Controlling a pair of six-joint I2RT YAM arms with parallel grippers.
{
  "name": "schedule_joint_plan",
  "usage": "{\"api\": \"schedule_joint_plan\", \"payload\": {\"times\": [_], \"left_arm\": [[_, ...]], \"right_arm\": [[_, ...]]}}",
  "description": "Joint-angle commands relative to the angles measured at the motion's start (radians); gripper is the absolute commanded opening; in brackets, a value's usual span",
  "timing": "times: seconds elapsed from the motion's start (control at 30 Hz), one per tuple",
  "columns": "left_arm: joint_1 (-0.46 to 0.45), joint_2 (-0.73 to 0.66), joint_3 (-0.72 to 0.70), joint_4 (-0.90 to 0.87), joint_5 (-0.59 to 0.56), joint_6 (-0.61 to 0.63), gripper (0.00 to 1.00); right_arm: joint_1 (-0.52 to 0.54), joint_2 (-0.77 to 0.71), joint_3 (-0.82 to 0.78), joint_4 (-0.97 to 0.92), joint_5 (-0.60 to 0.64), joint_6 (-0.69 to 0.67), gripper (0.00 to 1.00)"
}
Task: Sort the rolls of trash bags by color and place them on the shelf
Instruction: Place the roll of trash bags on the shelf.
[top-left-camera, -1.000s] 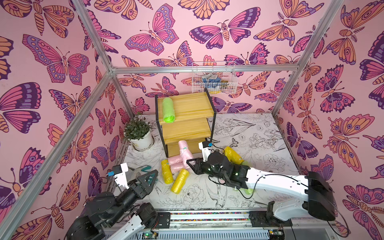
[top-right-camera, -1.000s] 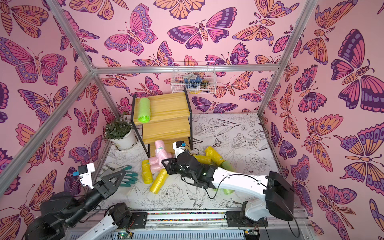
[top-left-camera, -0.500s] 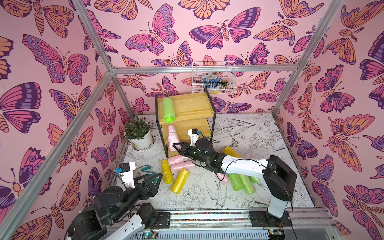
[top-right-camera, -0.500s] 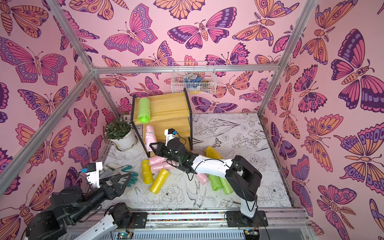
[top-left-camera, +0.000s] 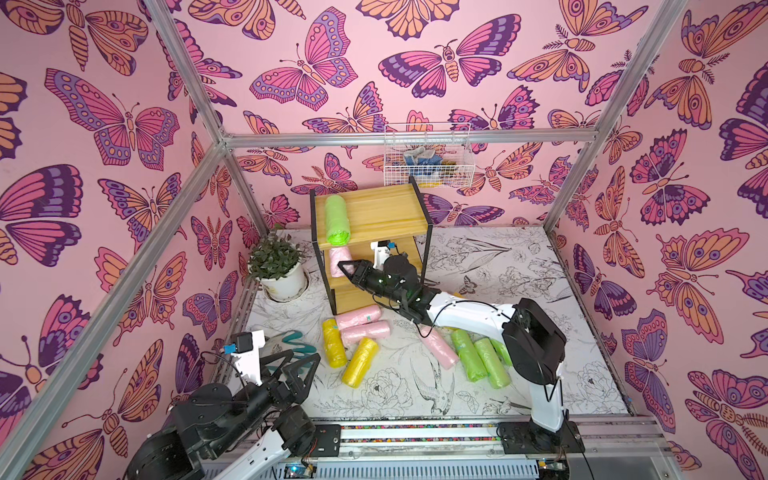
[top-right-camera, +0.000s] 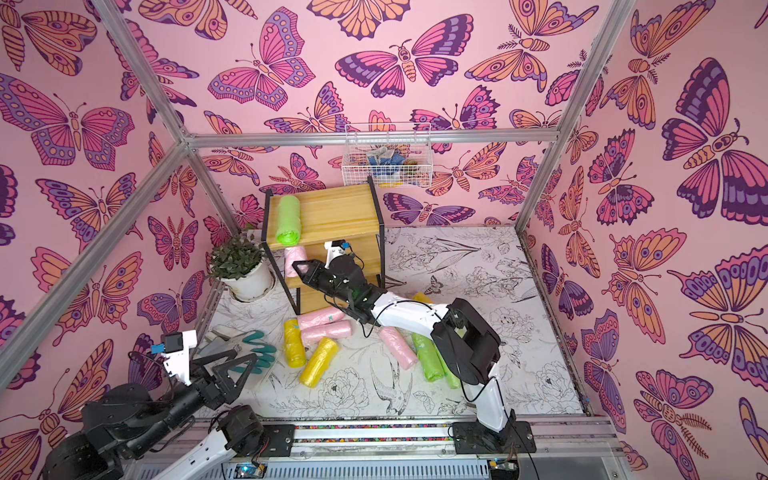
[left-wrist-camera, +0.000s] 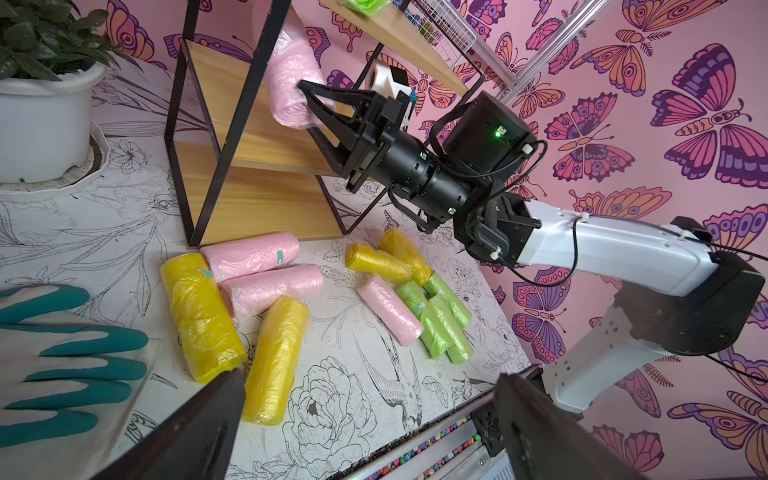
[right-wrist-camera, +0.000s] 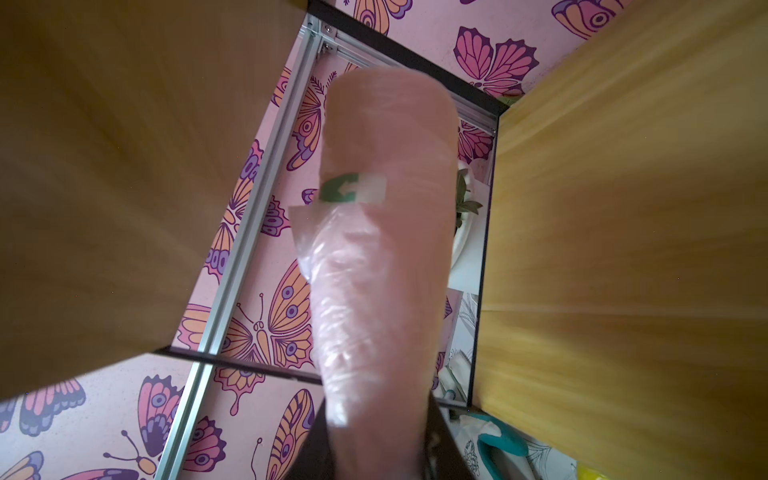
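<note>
One pale pink crinkly plastic roll of trash bags (left-wrist-camera: 286, 75) is pinched near its end by the right pincer (left-wrist-camera: 306, 109). The roll is tilted into the gap between the top and middle boards of the stepped yellowish wooden shelf with a thin black frame (top-left-camera: 382, 208). Whether it touches the middle board cannot be told. A lime green roll (top-left-camera: 336, 222) lies on the top board at its left edge.

On the flower-printed table (top-left-camera: 519, 374), two pink rolls (top-left-camera: 359, 318) lie just before the shelf, touching two yellow rolls (top-left-camera: 333, 343). Farther right lie another pink roll (top-left-camera: 434, 347) and three green rolls (top-left-camera: 467, 355) side by side, with two more yellow rolls (left-wrist-camera: 378, 262) behind them.

The left pincer (top-left-camera: 303, 360) hangs spread wide and empty at the table's near left corner, beside teal-fingered gloves (left-wrist-camera: 83, 365).
</note>
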Motion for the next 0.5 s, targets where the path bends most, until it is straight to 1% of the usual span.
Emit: {"api": "schedule_joint_plan", "payload": {"times": [0.0,0.07,0.13,0.37,0.47], "left_arm": [[0.002,-0.006,0.009,-0.023,-0.014,0.026,1.00],[0.002,-0.005,0.009,-0.022,-0.016,0.030,1.00],[0.002,-0.005,0.007,-0.023,-0.019,0.031,1.00],[0.002,-0.011,-0.005,-0.026,-0.026,0.019,1.00],[0.002,-0.011,-0.007,-0.034,-0.030,0.016,1.00]], "right_arm": [[-0.018,0.024,0.063,-0.028,-0.022,-0.004,0.00],[-0.023,0.035,0.076,-0.053,-0.020,-0.004,0.00],[-0.025,0.045,0.084,-0.080,-0.013,-0.004,0.04],[-0.026,0.097,0.130,-0.149,-0.020,0.007,0.11],[-0.026,0.108,0.122,-0.146,-0.015,0.037,0.27]]}}
